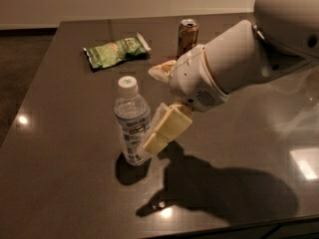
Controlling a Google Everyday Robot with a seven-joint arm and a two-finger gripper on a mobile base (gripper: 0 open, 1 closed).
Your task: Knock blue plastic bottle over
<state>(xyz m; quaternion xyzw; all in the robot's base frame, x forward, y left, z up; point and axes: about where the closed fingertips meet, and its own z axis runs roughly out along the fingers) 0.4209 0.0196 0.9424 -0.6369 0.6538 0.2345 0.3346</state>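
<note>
The blue plastic bottle (131,126), clear with a white cap and a blue-and-white label, stands upright on the dark table (65,183), left of centre. My gripper (155,106) is just right of it, open and empty. The lower cream finger (167,128) slants down to the bottle's lower right side, at or very close to touching the label. The upper finger (162,71) sits higher, behind and to the right of the cap. The white arm reaches in from the upper right.
A brown-gold drink can (187,36) stands at the back, behind the gripper. A green snack bag (117,50) lies at the back left. The table's left edge and front edge are in view.
</note>
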